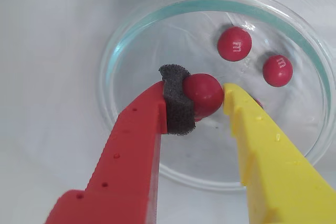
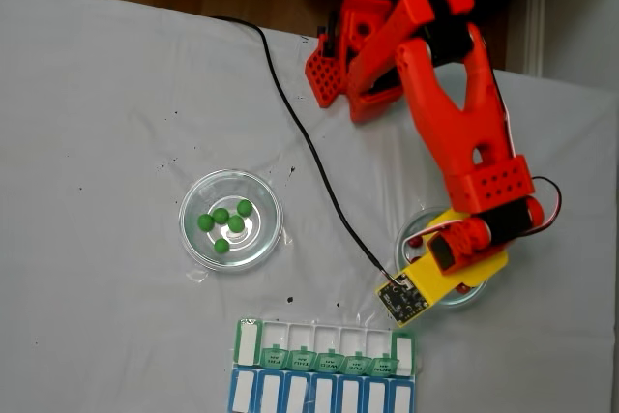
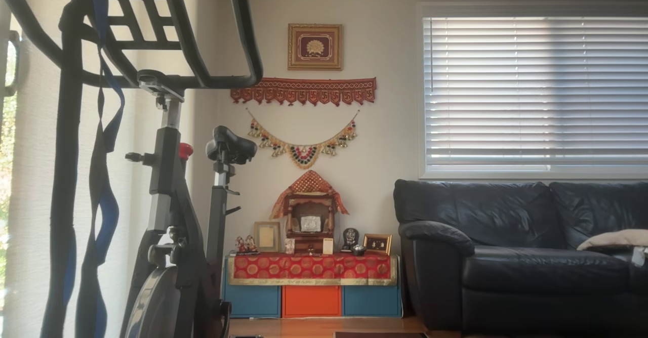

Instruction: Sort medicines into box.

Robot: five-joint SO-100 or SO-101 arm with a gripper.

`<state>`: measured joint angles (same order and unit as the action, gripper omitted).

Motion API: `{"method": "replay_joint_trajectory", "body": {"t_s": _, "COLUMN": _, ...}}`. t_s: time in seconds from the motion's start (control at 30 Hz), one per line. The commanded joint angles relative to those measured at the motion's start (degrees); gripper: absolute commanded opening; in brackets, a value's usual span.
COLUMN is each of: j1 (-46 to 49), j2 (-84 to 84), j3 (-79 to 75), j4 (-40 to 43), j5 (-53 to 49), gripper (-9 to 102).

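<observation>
Inside the right-hand glass dish (image 1: 131, 35), gripper (image 1: 202, 98) closed on one red ball (image 1: 205, 94), two red balls (image 1: 234, 43) beyond it, pill box (image 2: 324, 360) nearby, green balls (image 2: 224, 221) in the left dish (image 2: 266, 191).

Red arm (image 2: 455, 113), red-and-yellow gripper (image 1: 210, 100)

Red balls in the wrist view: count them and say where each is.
3 clearly: one between the gripper fingers, two loose in the dish, one at the top, one to its right. A red sliver behind the yellow finger may be a fourth.
</observation>
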<state>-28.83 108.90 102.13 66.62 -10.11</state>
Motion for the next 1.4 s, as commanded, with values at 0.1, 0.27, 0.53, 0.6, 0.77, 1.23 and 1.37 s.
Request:
{"method": "replay_joint_trajectory", "body": {"t_s": 0.1, "j1": 3.34, "j2": 9.4, "j3": -8.09, "j4": 3.78, "j5": 2.2, "gripper": 1}}
{"method": "replay_joint_trajectory", "body": {"t_s": 0.27, "j1": 7.65, "j2": 7.56, "j3": -12.48, "j4": 5.71, "j5": 3.52, "gripper": 1}}
{"method": "replay_joint_trajectory", "body": {"t_s": 0.53, "j1": 14.06, "j2": 1.05, "j3": -15.82, "j4": 2.72, "j5": 3.6, "gripper": 1}}
{"method": "replay_joint_trajectory", "body": {"t_s": 0.6, "j1": 15.21, "j2": -0.62, "j3": -16.79, "j4": 1.93, "j5": 3.43, "gripper": 2}}
{"method": "replay_joint_trajectory", "body": {"t_s": 0.77, "j1": 15.73, "j2": -4.13, "j3": -16.61, "j4": -2.11, "j5": 3.6, "gripper": 2}}
{"method": "replay_joint_trajectory", "body": {"t_s": 1.23, "j1": 16.79, "j2": -21.8, "j3": -34.63, "j4": -1.05, "j5": 6.15, "gripper": 2}}
{"method": "replay_joint_trajectory", "body": {"t_s": 1.37, "j1": 16.7, "j2": -21.97, "j3": -34.01, "j4": -2.46, "j5": 6.06, "gripper": 2}}
